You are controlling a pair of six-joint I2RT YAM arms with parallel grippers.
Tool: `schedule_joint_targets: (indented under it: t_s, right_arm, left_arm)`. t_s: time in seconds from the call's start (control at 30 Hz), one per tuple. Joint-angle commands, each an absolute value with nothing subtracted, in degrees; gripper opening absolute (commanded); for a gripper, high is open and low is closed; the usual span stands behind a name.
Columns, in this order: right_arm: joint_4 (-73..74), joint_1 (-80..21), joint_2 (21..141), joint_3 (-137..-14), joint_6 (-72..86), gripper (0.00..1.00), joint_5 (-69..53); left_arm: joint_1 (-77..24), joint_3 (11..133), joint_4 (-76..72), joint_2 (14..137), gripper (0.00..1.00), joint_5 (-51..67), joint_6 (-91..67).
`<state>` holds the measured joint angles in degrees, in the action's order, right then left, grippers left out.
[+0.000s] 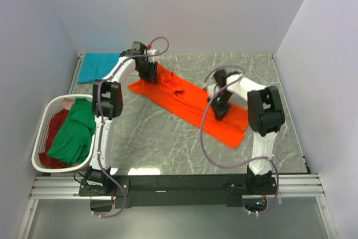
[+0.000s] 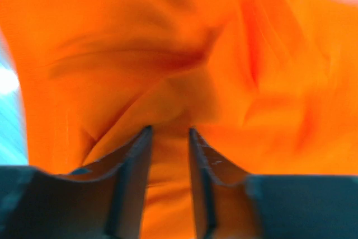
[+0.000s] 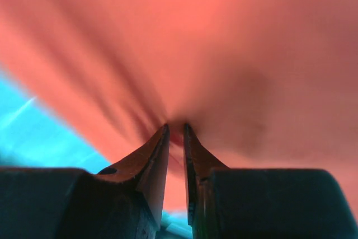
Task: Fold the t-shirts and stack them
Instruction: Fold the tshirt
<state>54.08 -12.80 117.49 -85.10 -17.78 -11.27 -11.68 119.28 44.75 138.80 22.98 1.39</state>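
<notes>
The orange t-shirt [image 1: 187, 104] lies stretched in a long diagonal strip across the table's middle. My left gripper [image 1: 150, 74] is at its far left end, partly open around a fold of orange cloth [image 2: 168, 37] that runs between the jaws [image 2: 168, 134]. My right gripper [image 1: 220, 112] is near the strip's near right end, its jaws [image 3: 175, 128] slightly open on the same shirt [image 3: 224, 37], with creases running out from the tips. A teal t-shirt [image 1: 98, 66] lies flat at the back left. A green t-shirt [image 1: 75, 132] and a dark red one [image 1: 52, 128] sit in the basket.
The white slatted laundry basket [image 1: 40, 138] stands at the table's left edge beside the left arm. Grey walls close in the table on the left, back and right. The black mounting rail [image 1: 179, 184] runs along the near edge.
</notes>
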Motion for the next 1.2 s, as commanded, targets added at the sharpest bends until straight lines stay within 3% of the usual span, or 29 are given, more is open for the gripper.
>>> schedule_joint_targets:
  t_s: [0.0, 0.07, 0.17, 0.33, 0.57, 0.67, 0.93, 1.17]
  right_arm:
    - [61.52, -25.44, 110.59, -75.43, -21.09, 0.24, -28.26]
    - [63.01, -27.42, 105.85, -76.28, -21.09, 0.24, -37.56]
    - [63.63, -23.05, 103.72, -80.14, -19.17, 0.24, -40.51]
    - [59.69, -14.86, 108.26, -85.16, -15.39, 0.24, -36.49]
    - [55.81, -15.20, 117.15, -89.48, -14.33, 0.13, -27.43]
    - [54.50, -15.73, 119.18, -87.20, -14.06, 0.11, -25.67]
    - [51.33, -23.63, 115.94, -74.37, -11.61, 0.10, -28.64]
    - [50.36, -34.97, 112.33, -68.64, -8.09, 0.14, -47.50]
  left_arm:
    - [-10.81, 140.14, 45.35, 149.30, 0.41, 17.66, 5.71]
    - [-10.72, 141.17, 39.51, 148.28, 0.46, 18.89, 4.31]
    - [-10.37, 125.42, 29.65, 136.79, 0.53, 21.61, 1.94]
    - [-10.46, 112.42, 23.81, 123.93, 0.59, 26.97, -4.72]
    - [-11.60, 108.66, 31.38, 126.04, 0.35, 27.42, -11.34]
    - [-11.95, 106.88, 32.43, 126.29, 0.31, 27.60, -12.13]
    - [-12.30, 107.39, 34.19, 128.31, 0.31, 26.72, -11.08]
    - [-13.71, 116.62, 38.84, 137.63, 0.32, 28.47, -8.97]
